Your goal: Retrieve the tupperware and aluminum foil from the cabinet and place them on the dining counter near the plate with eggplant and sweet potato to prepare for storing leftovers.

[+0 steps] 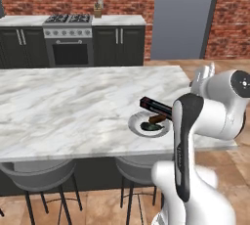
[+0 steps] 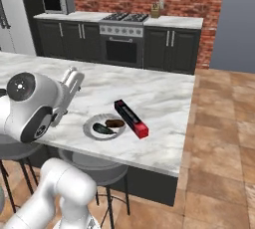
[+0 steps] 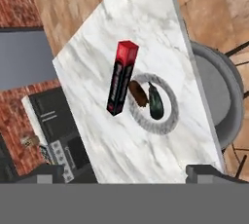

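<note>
Left base view: the aluminum foil point(image 1: 155, 106) lies flat on the dining counter point(image 1: 73, 106), its long axis slanting away from the counter's near edge, one end just beside or overlapping the rim of the plate point(image 1: 136, 125). The eggplant point(image 1: 151, 126) and a brown piece sit on the plate. The arm's upper links block part of the box's near end. No tupperware is on this counter; by my judgement that item is outstanding.

Right base view: the foil box lies just right of the plate point(image 2: 92, 132), red end towards the near edge, black end towards the stove. The gripper point(image 2: 73, 79) stands raised at the left of the plate, well apart from the box, which lies to its right and below.

Hand view: the fingertips point(image 3: 204, 172) sit far apart at the bottom, nothing between them; the jaws are released and empty. The foil point(image 3: 120, 78) lies ahead of them, red end farthest off, alongside the plate point(image 3: 165, 125). I judge the box delivered; the next reach must go elsewhere, for the container.
</note>
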Available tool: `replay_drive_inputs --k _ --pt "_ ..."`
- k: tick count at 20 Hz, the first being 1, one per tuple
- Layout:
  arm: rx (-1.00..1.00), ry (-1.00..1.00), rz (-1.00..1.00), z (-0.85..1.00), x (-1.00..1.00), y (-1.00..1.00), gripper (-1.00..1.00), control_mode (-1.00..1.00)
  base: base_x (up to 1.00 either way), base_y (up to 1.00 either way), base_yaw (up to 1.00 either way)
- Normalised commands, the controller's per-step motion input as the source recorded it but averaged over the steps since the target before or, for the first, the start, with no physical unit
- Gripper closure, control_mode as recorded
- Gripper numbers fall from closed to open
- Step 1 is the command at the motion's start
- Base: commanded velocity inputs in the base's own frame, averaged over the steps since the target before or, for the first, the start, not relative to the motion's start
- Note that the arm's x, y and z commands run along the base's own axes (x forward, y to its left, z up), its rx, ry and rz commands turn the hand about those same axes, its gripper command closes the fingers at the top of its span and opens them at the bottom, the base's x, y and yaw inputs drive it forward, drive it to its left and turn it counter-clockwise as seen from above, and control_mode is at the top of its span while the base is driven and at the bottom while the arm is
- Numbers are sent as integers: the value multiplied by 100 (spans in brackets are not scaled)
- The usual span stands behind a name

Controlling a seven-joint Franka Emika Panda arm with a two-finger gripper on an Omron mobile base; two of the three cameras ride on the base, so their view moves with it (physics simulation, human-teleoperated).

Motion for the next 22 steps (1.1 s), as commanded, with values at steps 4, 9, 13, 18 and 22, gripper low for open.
replay_drive_inputs --k 4,9,13,18,22 --pt "0 0 0 0 0 0 -100 100 -51 -63 -16" --pt "0 0 0 0 0 0 -100 100 -15 -100 -33" --pt "0 0 0 0 0 0 -100 100 2 -100 -29" --pt "0 0 0 0 0 0 -100 100 38 -100 -21" --pt "0 0 0 0 0 0 -100 100 95 -74 -4"
